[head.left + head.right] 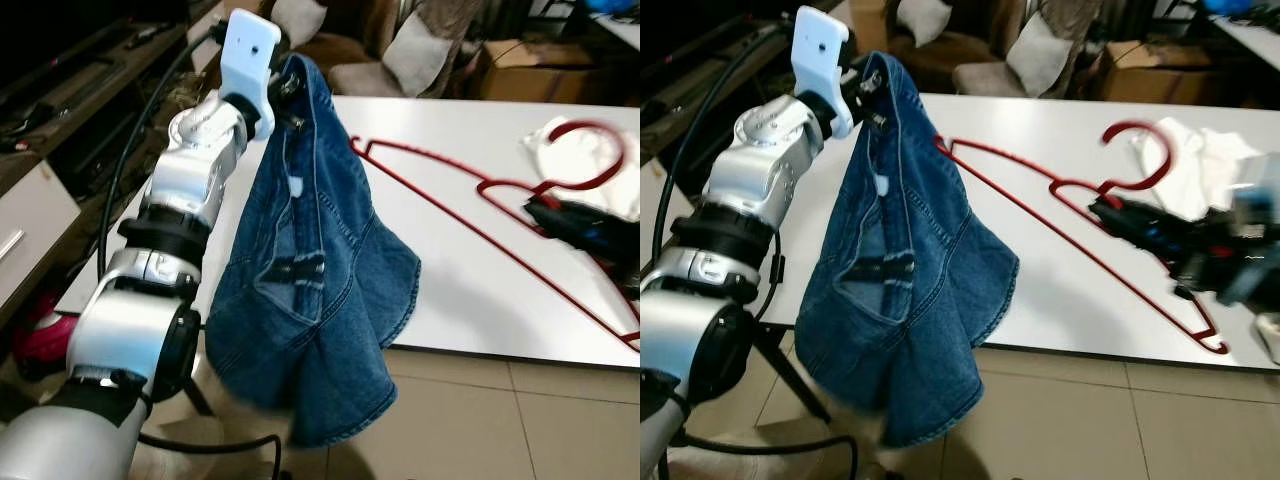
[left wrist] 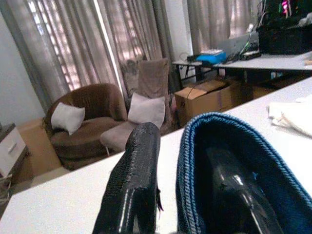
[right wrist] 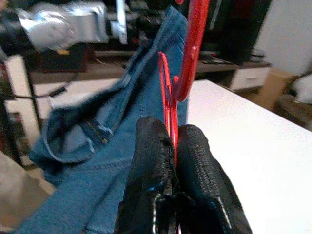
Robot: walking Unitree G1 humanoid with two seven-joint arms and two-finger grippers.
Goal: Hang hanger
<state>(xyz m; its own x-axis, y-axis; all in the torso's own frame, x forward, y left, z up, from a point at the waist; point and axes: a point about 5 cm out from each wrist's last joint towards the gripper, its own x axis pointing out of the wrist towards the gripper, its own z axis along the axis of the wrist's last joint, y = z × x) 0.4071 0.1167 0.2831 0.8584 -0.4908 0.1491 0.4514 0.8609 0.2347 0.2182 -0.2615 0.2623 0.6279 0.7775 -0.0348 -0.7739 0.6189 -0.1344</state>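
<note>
White tabletop [image 1: 450, 310] runs across a living room with a brown sofa behind. At left, the left hand [image 1: 290, 95] is raised over the near edge, one finger tucked inside the waistband of the denim [image 1: 310, 290], not pinching it; the cloth hangs limp and fairly heavy, so it will swing and sag. To the right, the red hanger [image 1: 1060, 215] lies just over the tabletop, thin, stiff, light and probably slick. The right hand [image 1: 1120, 218] is clamped on its neck under the hook, a sound place to hold.
</note>
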